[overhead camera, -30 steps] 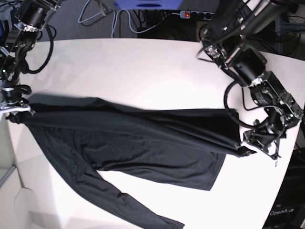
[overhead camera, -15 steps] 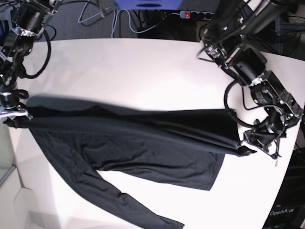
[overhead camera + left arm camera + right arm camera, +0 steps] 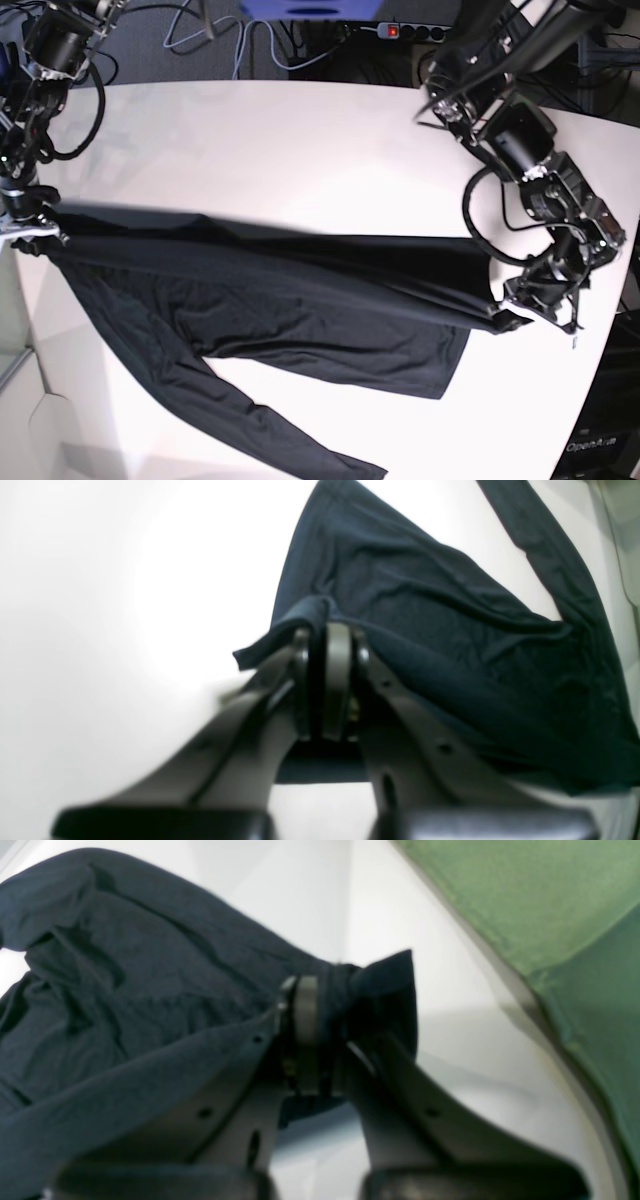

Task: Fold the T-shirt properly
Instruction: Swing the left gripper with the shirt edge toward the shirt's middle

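T-shirt (image 3: pixel 270 300) spread across near half of white table (image 3: pixel 300 140), top edge stretched taut. Left gripper (image 3: pixel 515 318) clamped on right corner, right gripper (image 3: pixel 30 232) clamped on left corner by table edge. Far half bare.

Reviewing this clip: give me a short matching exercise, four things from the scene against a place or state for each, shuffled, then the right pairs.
Things:
1. T-shirt
2. left gripper
3. right gripper
4. power strip

Places or states:
A. on the floor beyond the table
B. shut on cloth at the base view's left edge
C. stretched between both arms, one sleeve trailing toward the near edge
D. shut on cloth at the base view's right side

Pairs: 1-C, 2-D, 3-B, 4-A
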Controlling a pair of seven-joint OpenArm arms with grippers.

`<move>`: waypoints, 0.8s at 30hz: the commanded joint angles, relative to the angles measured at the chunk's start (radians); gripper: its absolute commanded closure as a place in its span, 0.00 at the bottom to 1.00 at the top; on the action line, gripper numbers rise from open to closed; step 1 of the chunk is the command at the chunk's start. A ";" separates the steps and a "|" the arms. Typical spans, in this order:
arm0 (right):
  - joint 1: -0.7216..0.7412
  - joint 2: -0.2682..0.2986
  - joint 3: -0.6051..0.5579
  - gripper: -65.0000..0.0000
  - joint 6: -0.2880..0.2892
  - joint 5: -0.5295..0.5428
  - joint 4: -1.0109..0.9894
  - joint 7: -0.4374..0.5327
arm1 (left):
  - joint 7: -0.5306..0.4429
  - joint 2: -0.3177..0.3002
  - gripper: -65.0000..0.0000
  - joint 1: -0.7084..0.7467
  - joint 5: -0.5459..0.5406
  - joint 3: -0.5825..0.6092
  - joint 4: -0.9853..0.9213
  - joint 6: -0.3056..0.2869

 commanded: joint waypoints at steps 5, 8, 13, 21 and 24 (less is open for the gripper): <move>0.012 0.023 0.005 1.00 0.008 0.003 0.016 0.029 | -0.032 -0.008 0.98 -0.027 -0.021 0.055 0.001 -0.003; 0.010 0.023 0.005 1.00 0.008 0.003 0.015 0.029 | -0.032 -0.008 0.98 -0.022 -0.019 0.058 0.001 -0.003; 0.010 0.025 0.005 1.00 0.008 0.003 0.015 0.029 | -0.032 -0.008 0.98 0.001 -0.024 0.056 0.000 -0.003; 0.014 0.025 0.005 1.00 0.008 0.003 0.015 0.029 | -0.060 -0.008 0.98 0.033 -0.018 0.061 0.000 -0.003; 0.014 0.025 0.005 1.00 0.008 0.003 0.015 0.029 | -0.065 -0.010 0.97 0.048 -0.022 0.064 -0.014 -0.011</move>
